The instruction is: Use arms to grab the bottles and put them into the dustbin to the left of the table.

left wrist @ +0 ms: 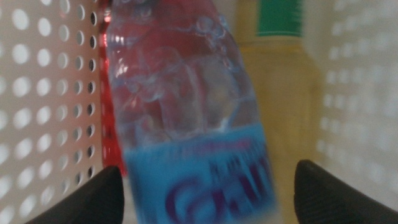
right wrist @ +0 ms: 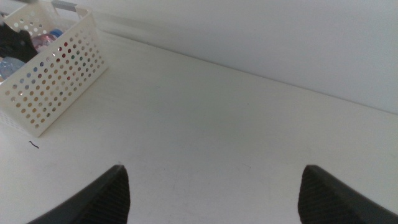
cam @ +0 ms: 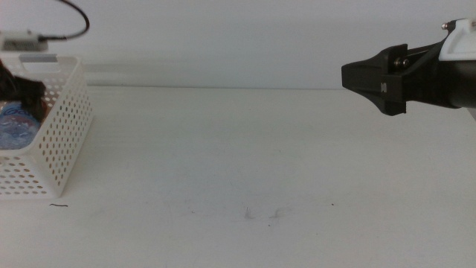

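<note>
- The white perforated dustbin stands on the tabletop at its far left edge in the middle view.
- The left gripper reaches down inside the dustbin; in the middle view only a dark shape shows over the basket's rim.
- In the left wrist view the water bottle, clear with a blue label, lies between the two jaws, which stand wide apart on either side of it. Whether they touch it cannot be told; the picture is blurred.
- Beside the water bottle in the dustbin lies the yellow-liquid bottle, and on its other side, against the perforated wall, a strip of the red soda can shows.
- The right gripper hangs above the tabletop at the right side, pointing left, well apart from the dustbin.
- In the right wrist view its jaws are spread apart with nothing between them, bare tabletop below.
</note>
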{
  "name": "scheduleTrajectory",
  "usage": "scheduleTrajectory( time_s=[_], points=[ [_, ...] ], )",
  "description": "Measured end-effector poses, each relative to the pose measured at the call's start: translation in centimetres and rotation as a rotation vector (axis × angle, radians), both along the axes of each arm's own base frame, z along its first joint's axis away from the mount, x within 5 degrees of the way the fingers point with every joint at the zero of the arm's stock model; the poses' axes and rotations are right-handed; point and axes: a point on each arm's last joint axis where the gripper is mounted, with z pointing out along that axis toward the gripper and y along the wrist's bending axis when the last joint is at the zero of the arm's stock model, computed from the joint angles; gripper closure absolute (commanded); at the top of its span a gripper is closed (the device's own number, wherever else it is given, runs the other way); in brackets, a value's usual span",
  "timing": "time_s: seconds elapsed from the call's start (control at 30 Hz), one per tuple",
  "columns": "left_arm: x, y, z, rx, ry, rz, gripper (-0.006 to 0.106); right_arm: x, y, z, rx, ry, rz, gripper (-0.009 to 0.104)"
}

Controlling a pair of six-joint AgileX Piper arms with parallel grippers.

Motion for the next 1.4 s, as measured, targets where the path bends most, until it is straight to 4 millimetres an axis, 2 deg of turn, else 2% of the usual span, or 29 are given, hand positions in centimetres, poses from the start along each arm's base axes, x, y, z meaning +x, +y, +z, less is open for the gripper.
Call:
scheduleTrajectory(
  time_s=[0.1,0.2,0.3,0.4,0.5,0.57,0.7,0.8,0.9,1.23,1.4],
  points=[
    [-1.5,-1.6,4.5,0.012,-0.08,0.009,0.007,0.0,0.0,0.0,0.0,0.0,0.0,0.007],
    [-4.2,-4.4,8.9,0.027,-0.19,-0.019,0.007,0.0,0.0,0.0,0.0,0.0,0.0,0.007],
    [-8.2,-7.9,12.5,0.032,-0.327,-0.089,0.007,0.0,0.0,0.0,0.0,0.0,0.0,0.007],
    [-13.8,-11.0,15.5,0.02,-0.513,-0.174,0.007,0.0,0.0,0.0,0.0,0.0,0.0,0.007],
    [-19.2,-13.2,16.7,-0.012,-0.701,-0.259,0.007,0.0,0.0,0.0,0.0,0.0,0.0,0.007],
    [-22.3,-14.0,16.4,-0.042,-0.804,-0.3,0.007,0.0,0.0,0.0,0.0,0.0,0.0,0.007],
    [-27.3,-13.8,16.1,-0.076,-0.994,-0.327,0.007,0.0,0.0,0.0,0.0,0.0,0.0,0.007],
    [-28.8,-13.5,15.5,-0.081,-1.029,-0.327,0.007,0.0,0.0,0.0,0.0,0.0,0.0,0.007],
    [-29.3,-13.4,15.2,-0.088,-1.026,-0.321,0.007,0.0,0.0,0.0,0.0,0.0,0.0,0.007],
    [-29.5,-13.5,15.0,-0.118,-1.005,-0.315,0.007,0.0,0.0,-0.1,0.001,-0.002,0.0,0.007],
    [-29.5,-13.5,15.0,-0.117,-1.005,-0.316,0.007,-1.4,-1.1,-1.1,0.052,-0.086,-0.014,0.007]
  ],
)
